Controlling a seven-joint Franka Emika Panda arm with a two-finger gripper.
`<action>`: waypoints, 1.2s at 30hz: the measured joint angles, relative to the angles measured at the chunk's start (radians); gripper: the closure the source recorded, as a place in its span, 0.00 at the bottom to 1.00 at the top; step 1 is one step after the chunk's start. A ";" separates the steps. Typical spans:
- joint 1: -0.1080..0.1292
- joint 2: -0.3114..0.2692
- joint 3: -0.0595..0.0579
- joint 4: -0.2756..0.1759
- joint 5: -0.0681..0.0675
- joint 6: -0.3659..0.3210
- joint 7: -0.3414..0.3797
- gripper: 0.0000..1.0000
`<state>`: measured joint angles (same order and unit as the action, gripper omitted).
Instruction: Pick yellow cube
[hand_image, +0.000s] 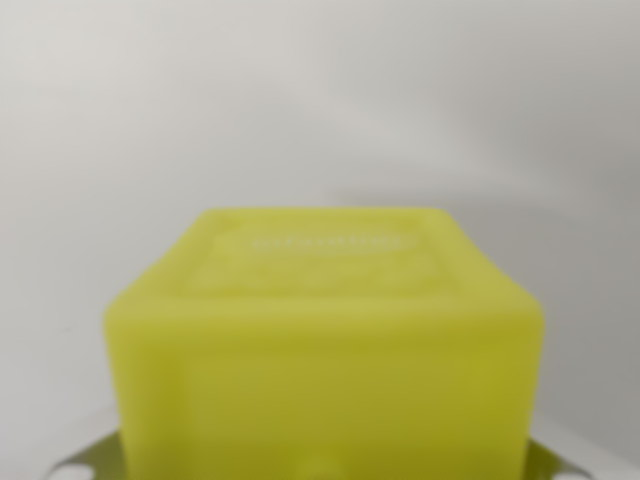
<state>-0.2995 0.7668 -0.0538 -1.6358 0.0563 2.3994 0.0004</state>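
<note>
Fingertips just in sight at the bottom corners, opening about cube-wide; blurred yellow cube (325, 350) close below camera.

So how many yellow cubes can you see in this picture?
1. The yellow cube fills the lower middle of the wrist view, very close and blurry. Others could be hidden behind it or outside the picture.

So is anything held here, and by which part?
It cannot be told. The yellow cube fills the lower wrist view, close and blurred, but only fingertips show, on either side of it, so whether they grip it is not visible.
</note>
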 joint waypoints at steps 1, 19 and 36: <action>0.000 -0.003 0.000 -0.001 0.000 -0.002 0.000 1.00; 0.000 -0.085 0.000 -0.013 -0.009 -0.071 0.005 1.00; -0.001 -0.154 0.000 -0.010 -0.015 -0.144 0.009 1.00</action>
<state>-0.3006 0.6130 -0.0538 -1.6459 0.0409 2.2552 0.0094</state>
